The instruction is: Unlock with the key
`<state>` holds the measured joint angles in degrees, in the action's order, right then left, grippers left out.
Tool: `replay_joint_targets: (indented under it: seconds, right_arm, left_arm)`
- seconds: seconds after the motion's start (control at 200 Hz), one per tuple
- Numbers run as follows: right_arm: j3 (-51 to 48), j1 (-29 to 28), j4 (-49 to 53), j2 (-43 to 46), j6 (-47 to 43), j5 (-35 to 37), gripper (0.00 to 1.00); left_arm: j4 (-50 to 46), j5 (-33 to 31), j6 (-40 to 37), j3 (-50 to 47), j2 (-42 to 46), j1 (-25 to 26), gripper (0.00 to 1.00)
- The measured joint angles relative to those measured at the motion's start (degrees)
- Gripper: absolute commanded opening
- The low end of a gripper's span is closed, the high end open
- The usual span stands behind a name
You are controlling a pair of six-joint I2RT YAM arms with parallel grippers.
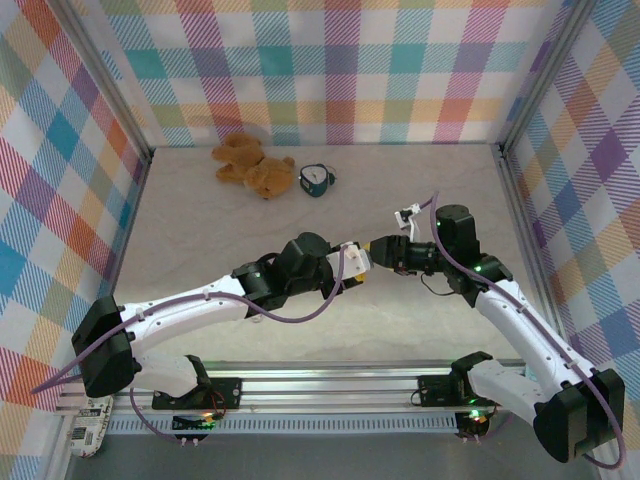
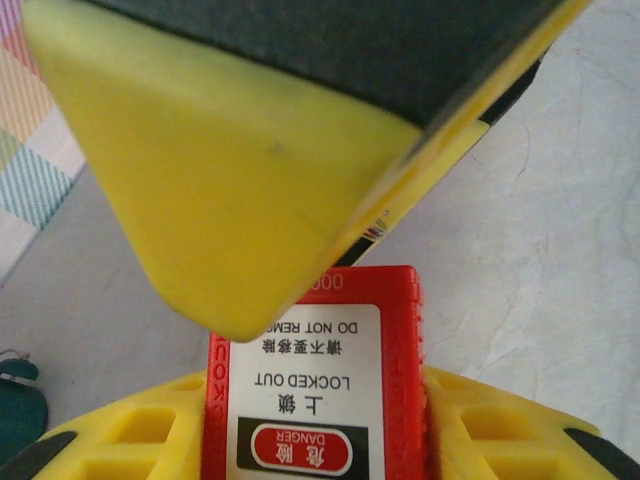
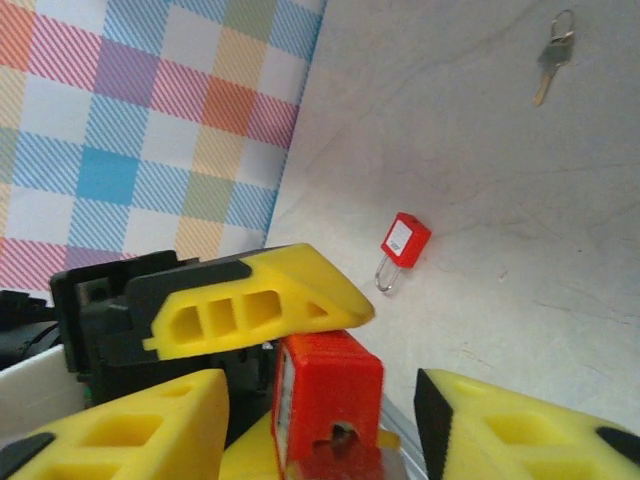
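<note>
Key [image 3: 552, 58] lies on open table [image 3: 480, 160], well apart from loose red padlock [image 3: 404, 243].

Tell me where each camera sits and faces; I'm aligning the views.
Top external: above and behind, looking down on the table; left arm and right arm.
Left wrist: close on the held padlock, in the left gripper.
Right wrist: faces that gripper across the table; right gripper frames the bottom.
Both wrist views share the held padlock.
</note>
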<state>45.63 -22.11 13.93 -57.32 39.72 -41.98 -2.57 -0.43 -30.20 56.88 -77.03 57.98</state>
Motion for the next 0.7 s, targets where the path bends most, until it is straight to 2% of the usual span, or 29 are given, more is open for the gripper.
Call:
replay_joint_targets:
  seconds: [0.045,0.42,0.53,0.67,0.7]
  right_arm:
    - [0.0,0.0,-0.2,0.0,-0.1,-0.6,0.43]
    - [-0.2,0.3,-0.3,-0.6,-1.6,-4.3,0.37]
    - [-0.2,0.3,0.1,-0.9,-2.3,-5.3,0.3]
    - [-0.2,0.3,1.2,-1.1,-2.3,-5.4,0.21]
    - [-0.2,0.3,1.4,-1.1,-2.2,-5.4,0.2]
  left_arm:
    - [-0.2,0.5,0.2,0.1,0.0,0.0,0.1]
    - [-1.3,2.8,0.4,1.5,0.0,0.0,0.08]
    - [-2.1,3.5,0.4,2.2,0.0,0.0,0.09]
    - [-3.1,3.6,0.4,2.3,0.0,0.0,0.19]
    - [-3.2,3.6,0.4,2.3,0.0,0.0,0.24]
